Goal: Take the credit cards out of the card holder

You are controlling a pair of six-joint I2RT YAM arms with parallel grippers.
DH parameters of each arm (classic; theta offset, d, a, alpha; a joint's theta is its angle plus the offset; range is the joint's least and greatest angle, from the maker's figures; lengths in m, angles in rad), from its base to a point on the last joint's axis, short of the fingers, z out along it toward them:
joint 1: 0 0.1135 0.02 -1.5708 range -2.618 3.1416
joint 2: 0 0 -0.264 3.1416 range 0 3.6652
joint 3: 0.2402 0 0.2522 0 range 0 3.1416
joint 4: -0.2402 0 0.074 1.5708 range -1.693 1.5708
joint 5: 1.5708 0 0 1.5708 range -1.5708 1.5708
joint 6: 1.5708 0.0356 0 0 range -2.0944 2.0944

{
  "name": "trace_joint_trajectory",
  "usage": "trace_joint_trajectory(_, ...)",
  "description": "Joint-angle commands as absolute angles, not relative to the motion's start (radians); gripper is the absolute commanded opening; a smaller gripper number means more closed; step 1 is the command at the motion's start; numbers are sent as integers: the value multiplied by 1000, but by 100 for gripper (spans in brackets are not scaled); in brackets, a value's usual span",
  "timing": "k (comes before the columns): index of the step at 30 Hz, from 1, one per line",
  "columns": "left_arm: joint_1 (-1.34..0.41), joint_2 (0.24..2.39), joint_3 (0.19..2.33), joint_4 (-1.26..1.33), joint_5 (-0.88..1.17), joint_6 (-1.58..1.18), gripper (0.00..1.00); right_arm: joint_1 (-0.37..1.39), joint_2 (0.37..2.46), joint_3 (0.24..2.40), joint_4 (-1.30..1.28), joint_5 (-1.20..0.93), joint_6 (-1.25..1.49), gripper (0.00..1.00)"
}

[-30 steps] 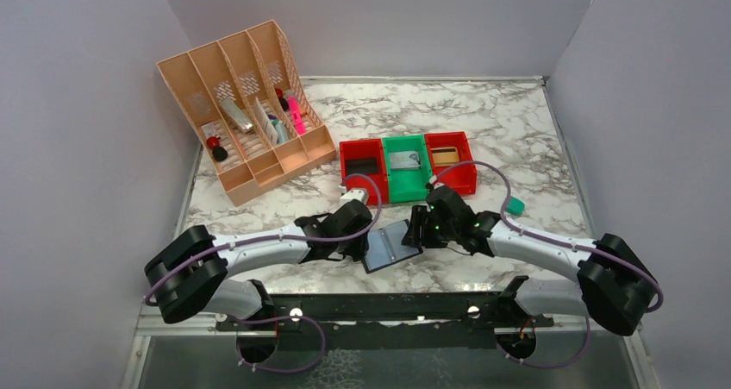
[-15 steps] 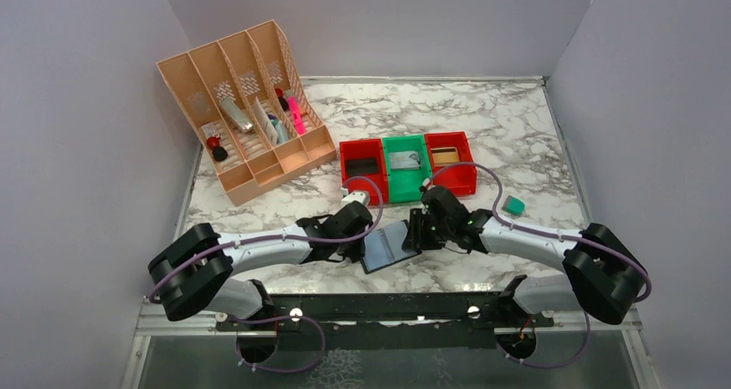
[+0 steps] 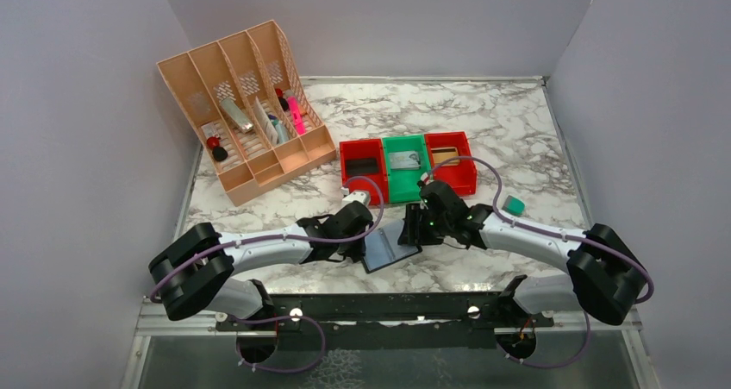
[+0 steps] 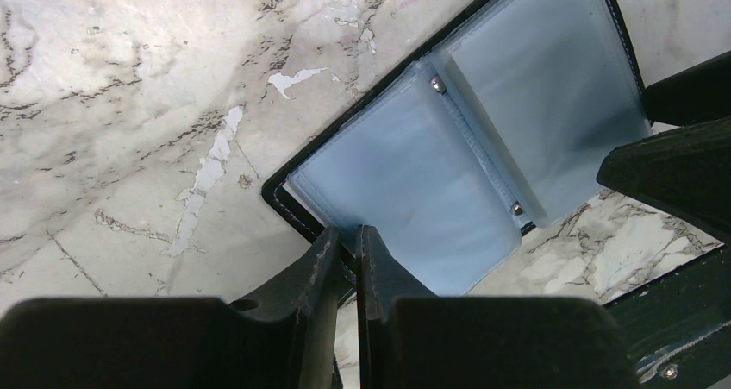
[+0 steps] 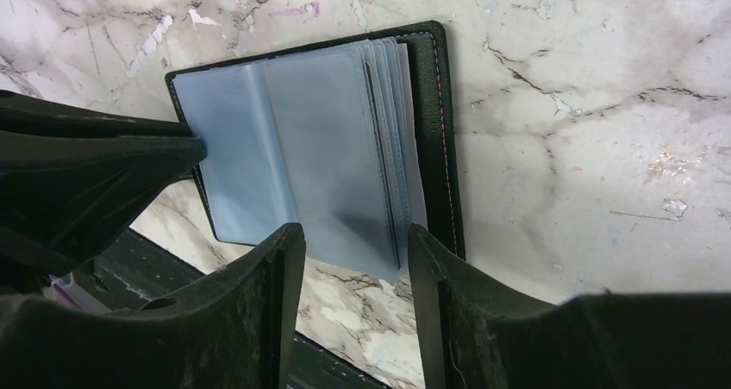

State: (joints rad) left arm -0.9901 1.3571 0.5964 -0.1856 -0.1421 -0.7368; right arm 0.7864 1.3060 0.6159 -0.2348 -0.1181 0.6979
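- We are pinching the edge of the open holder [image 3: 390, 244] with the left gripper [image 4: 346, 234], fingers nearly together. The holder is lying on the table [image 3: 483, 122] between both grippers.
- We are poising the right gripper [image 5: 355, 238], fingers apart, over the sleeves [image 5: 345, 147]. We are aiming to lift one sleeve only, since no cards are showing.

A robot lab booth: plain grey walls [image 3: 86, 104] enclose a marble-look table [image 3: 448, 104] (arms [image 3: 267, 249] bolted on).
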Motion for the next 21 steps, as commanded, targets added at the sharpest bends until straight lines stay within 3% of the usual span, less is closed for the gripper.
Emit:
trace_joint_trajectory(1, -992, 1380, 587, -159, -112, -727, 15, 791, 1309, 647, -278, -87, 707, 53)
trace_joint_trajectory(5, -992, 1378, 588, -159, -109, -726, 15, 790, 1296, 661, -342, 2, 723, 54)
trace_joint_trajectory(13, -992, 1377, 587, -151, -109, -726, 15, 790, 1309, 669, -260, -178, 644, 54)
trace_joint_trajectory(21, -992, 1372, 583, -150, -111, -730, 15, 791, 1351, 642, -236, -159, 650, 52)
